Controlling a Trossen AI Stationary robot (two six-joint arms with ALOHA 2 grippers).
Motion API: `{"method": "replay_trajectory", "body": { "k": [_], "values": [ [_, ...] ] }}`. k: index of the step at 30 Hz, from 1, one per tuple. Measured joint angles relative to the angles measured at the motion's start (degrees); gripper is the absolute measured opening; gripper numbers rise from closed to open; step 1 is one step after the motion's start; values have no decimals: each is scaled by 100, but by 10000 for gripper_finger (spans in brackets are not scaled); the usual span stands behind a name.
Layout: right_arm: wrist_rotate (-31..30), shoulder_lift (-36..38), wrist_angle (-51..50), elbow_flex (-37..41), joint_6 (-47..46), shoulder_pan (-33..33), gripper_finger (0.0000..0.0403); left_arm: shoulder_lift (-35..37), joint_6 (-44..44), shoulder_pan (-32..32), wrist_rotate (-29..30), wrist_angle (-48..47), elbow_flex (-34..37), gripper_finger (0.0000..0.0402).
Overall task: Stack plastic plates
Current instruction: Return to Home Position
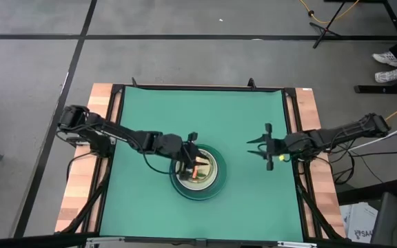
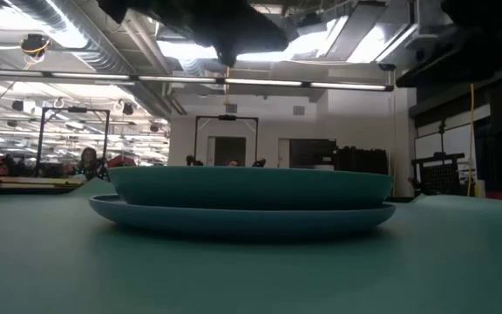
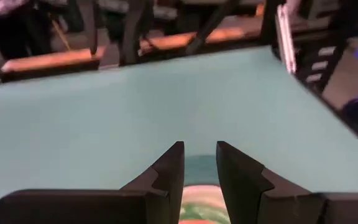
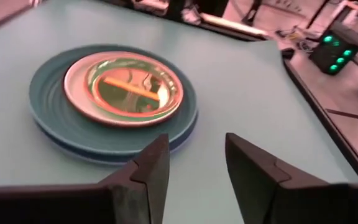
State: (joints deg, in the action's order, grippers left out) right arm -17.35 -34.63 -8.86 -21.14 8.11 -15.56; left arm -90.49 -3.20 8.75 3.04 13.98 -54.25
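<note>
The plastic plates sit in one stack (image 1: 198, 173) on the green mat, near the table's middle. In the low view a dark-green plate (image 2: 251, 187) rests on a wider light-blue one (image 2: 242, 218). In the right wrist view the stack (image 4: 114, 93) shows a pale medium plate (image 4: 73, 87) and small translucent green and orange plates (image 4: 132, 87) nested on top. My left gripper (image 1: 193, 160) hovers partly open high above the stack; its wrist view shows the gripper (image 3: 199, 158) with nothing between its fingers. My right gripper (image 1: 257, 146) waits partly open to the stack's right, its fingers framing the gap (image 4: 197, 155).
The green mat (image 1: 150, 117) lies bare around the stack on all sides. Wooden strips (image 1: 98, 103) and a black frame border the table. A lit green device (image 4: 331, 53) sits off the right edge. People (image 2: 85, 161) show far back in the room.
</note>
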Motion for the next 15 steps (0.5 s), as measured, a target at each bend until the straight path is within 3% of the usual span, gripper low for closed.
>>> {"method": "replay_trajectory", "body": {
  "k": [5, 10, 15],
  "values": [
    [150, 764, 48, 335, -279, 287, 150, 415, -13, -320, 22, 202, 408, 87],
    [301, 1269, 58, 610, -406, 489, 145, 1259, 212, -557, 253, 950, 1436, 87],
    [436, 1424, 206, 756, -408, 562, 105, 2230, 594, -716, 485, 1391, 2552, 87]
  ]
}}
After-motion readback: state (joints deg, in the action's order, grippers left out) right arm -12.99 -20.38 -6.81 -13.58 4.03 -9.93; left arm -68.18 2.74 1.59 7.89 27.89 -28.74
